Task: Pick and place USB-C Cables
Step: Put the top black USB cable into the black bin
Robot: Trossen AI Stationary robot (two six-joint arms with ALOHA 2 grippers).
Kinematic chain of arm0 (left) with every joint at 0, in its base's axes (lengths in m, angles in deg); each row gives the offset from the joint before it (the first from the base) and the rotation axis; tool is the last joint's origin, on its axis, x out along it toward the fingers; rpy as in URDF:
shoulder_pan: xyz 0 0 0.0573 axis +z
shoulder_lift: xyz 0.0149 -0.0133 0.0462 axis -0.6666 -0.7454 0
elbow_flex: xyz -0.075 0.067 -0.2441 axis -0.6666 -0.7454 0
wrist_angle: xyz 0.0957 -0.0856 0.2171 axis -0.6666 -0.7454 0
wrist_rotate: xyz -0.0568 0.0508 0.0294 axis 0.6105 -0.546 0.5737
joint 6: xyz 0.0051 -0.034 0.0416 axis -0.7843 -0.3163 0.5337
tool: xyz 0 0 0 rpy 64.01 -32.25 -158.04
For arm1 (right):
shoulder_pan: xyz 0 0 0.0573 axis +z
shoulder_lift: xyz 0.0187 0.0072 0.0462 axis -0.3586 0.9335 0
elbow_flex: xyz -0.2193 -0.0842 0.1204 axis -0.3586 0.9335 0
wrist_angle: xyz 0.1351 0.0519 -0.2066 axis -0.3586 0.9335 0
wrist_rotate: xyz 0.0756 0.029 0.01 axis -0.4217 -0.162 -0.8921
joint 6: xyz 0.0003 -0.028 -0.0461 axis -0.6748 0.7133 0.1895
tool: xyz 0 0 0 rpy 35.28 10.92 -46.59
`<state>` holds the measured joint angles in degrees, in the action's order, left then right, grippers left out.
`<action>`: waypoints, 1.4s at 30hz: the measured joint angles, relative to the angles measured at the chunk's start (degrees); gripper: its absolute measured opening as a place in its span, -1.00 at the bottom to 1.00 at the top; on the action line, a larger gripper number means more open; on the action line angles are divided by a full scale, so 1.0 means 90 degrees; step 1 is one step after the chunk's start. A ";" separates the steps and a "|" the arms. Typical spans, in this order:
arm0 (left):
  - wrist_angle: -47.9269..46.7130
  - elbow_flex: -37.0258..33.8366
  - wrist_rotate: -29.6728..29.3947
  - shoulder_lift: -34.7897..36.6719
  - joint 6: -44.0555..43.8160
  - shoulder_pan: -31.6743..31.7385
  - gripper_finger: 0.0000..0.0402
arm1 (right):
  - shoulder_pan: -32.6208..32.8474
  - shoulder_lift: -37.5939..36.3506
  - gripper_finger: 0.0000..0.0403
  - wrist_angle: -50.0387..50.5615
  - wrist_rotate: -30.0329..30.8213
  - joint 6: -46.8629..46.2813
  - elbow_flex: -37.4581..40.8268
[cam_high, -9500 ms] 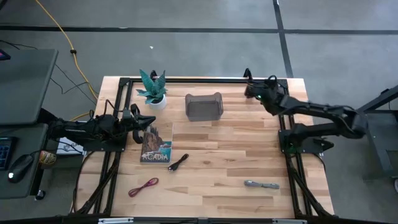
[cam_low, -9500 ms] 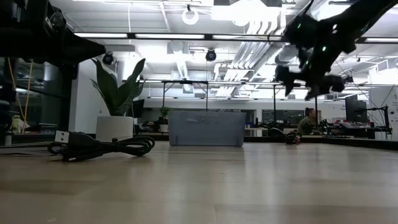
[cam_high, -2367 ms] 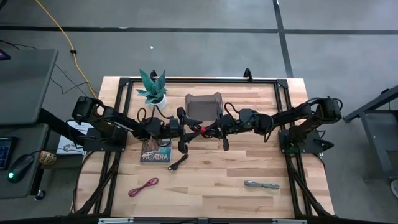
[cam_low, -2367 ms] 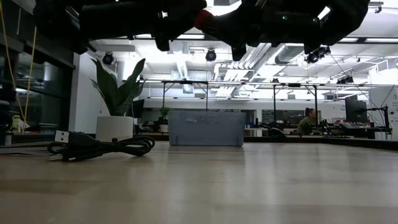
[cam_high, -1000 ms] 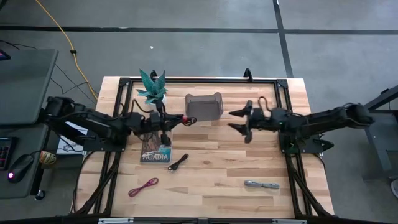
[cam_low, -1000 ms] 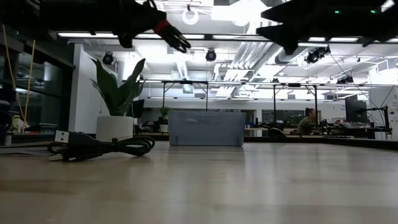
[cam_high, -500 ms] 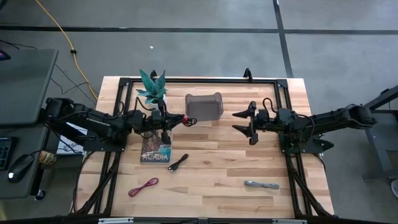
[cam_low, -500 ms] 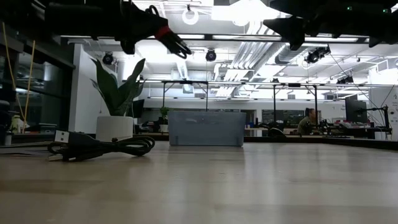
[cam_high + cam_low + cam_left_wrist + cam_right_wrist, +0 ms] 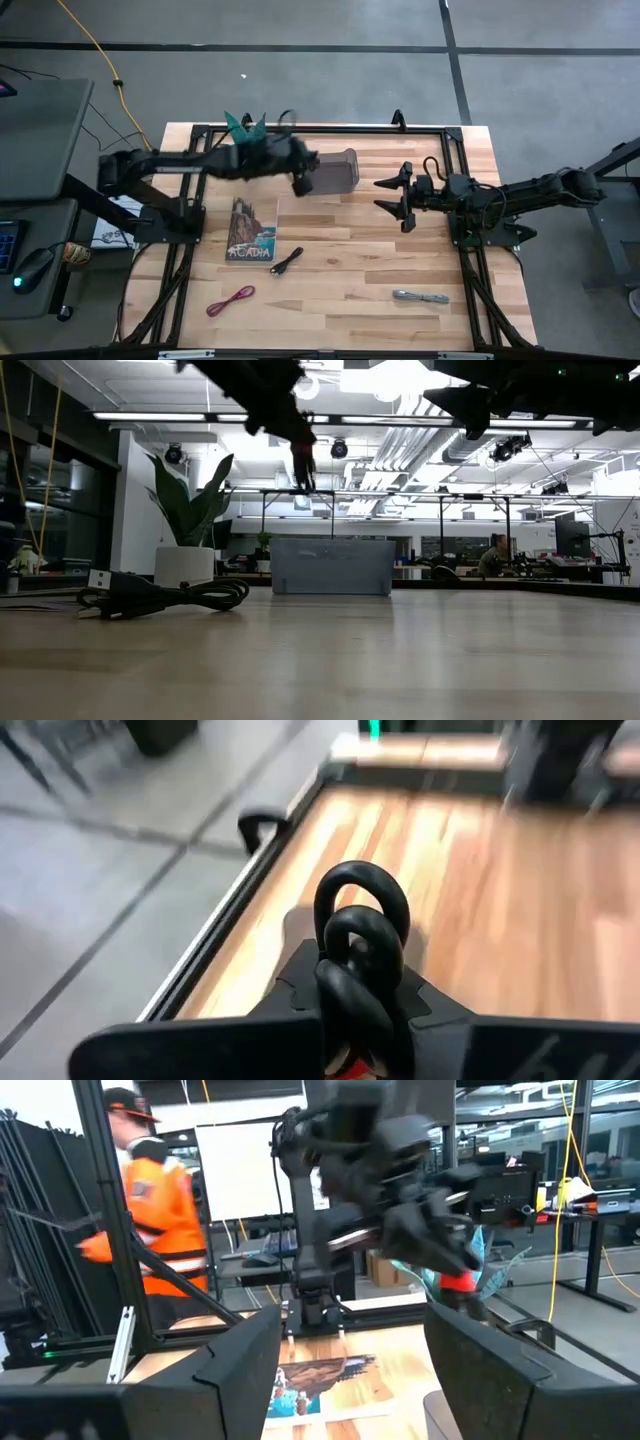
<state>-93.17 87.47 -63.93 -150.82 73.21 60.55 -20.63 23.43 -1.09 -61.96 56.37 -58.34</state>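
High view: left gripper [image 9: 301, 183] now over near-left corner of grey bin [image 9: 338, 170], off the book [image 9: 250, 232] where hung half a second back. Fingers pressed tight, pinching red-and-black cable [image 9: 360, 945]; black loops sticking up between them in left wrist view. Reads as carry nearly done, drop into bin likely next. Right gripper [image 9: 392, 199] just right of bin, fingers spread wide, empty, unmoved only in last half second. Lying on table: black cable [image 9: 287, 262] by book's near-right corner, dark red cable [image 9: 231, 299] near-left, silver-grey cable [image 9: 420, 296] near-right. One cable in transit, three apparently left to go.
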 joint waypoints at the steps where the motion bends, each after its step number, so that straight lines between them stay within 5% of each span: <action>1: -0.0396 0.0357 0.0058 -0.0248 0.0055 0.0101 -0.96 | 0.0000 0.0002 0.18 0.0014 0.0000 0.0000 0.0000; 11: -0.2091 0.2297 0.0591 -0.2279 0.0569 0.0547 -0.96 | 0.0000 0.0002 0.18 0.0148 0.0000 -0.0049 0.0000; 26: -0.2597 0.2547 0.1519 -0.3170 0.0514 0.0912 -0.96 | 0.0000 0.0007 0.18 0.0291 0.0007 -0.0050 0.0000; 34: -0.2675 0.2530 0.2412 -0.3177 -0.1526 0.1287 -0.96 | 0.0000 0.0007 0.18 0.0282 0.0122 -0.0051 0.0000; 42: -0.2911 0.2530 0.2418 -0.3177 -0.3642 0.1379 -0.95 | -0.0002 0.0007 0.18 0.0281 0.0473 -0.0170 0.0000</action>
<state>-119.37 110.24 -42.17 -179.41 40.44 72.96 -20.65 23.50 1.44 -57.69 54.84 -58.34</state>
